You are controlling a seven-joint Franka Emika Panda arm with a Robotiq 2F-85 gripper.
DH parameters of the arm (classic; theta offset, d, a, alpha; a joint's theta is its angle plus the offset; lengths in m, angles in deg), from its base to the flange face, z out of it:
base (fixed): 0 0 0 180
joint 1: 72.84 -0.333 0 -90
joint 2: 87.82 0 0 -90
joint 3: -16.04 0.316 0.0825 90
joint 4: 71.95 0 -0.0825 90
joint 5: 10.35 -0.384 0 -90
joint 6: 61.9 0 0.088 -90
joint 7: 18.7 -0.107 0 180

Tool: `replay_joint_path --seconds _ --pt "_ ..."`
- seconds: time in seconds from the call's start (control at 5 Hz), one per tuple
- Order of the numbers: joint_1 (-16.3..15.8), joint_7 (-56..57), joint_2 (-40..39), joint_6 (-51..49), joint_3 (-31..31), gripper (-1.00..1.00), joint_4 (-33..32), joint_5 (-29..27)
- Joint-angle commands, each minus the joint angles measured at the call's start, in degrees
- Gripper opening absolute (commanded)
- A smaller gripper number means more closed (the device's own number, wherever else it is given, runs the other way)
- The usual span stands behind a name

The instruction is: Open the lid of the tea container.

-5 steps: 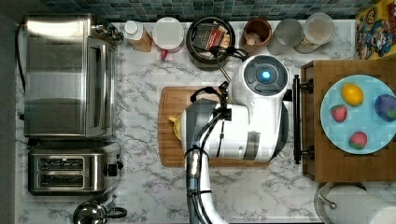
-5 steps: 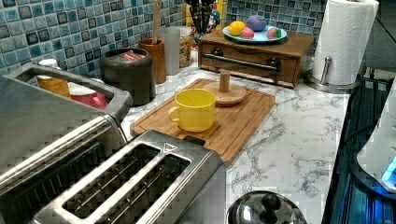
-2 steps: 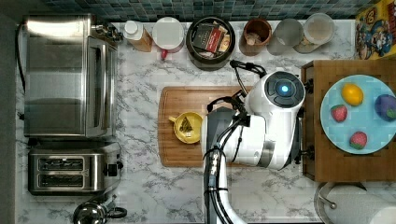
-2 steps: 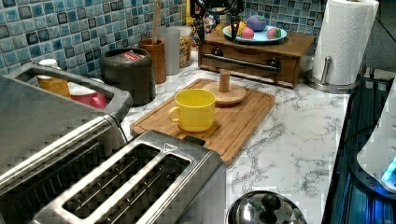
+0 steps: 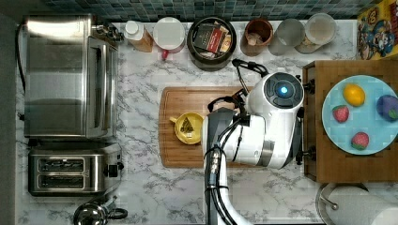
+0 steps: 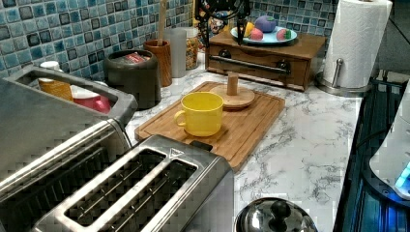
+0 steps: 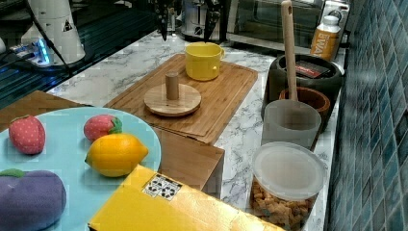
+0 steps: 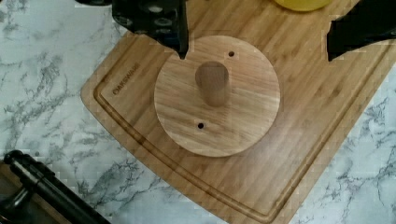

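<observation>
Fingers point(image 8: 163, 23) stand wide apart, holding nothing; we see the wooden lid point(image 8: 217, 95) with its upright knob lying below and between them on the cutting board point(image 8: 322, 121). Beyond the fingers sits the yellow mug point(image 6: 202, 113). We find the tea container point(image 5: 210, 41) uncovered, off the board, between the white-topped jar point(image 5: 169, 33) and brown cup point(image 5: 257, 34).

The arm point(image 5: 263, 136) is built of rounded white shells with black bands at the joints, and its uppermost link ends in a dark grey circular cap point(image 5: 281, 90) with a small lit blue dot at its centre. A bundle of black cables point(image 5: 215, 178) runs along the lower link, and further black cable loops stand out beside the capped joint. The gripper point(image 8: 254, 35) is black, with blocky fingers point(image 8: 154, 21) showing round recessed screw holes.
</observation>
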Motion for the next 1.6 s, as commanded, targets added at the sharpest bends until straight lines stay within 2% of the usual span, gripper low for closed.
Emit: replay_joint_path --seconds 0.2,0.4,0.8,1.0,1.4,1.6 --pt "1.4 -3.9 -2.9 1.8 -2.6 1.00 -1.7 0.4" --pt "1.1 -4.3 -4.0 2.1 -2.7 1.00 -1.5 0.9" --pt "1.6 -1.6 -4.2 6.4 -2.5 1.00 -6.6 -0.2" --pt "1.7 -1.0 -5.6 5.6 -2.7 1.00 -7.1 -0.4" --pt "2.4 0.9 -3.6 13.4 -2.5 1.00 -12.8 -2.0" --pt "2.5 -0.2 -4.6 16.3 -2.4 1.00 -13.3 -1.6"
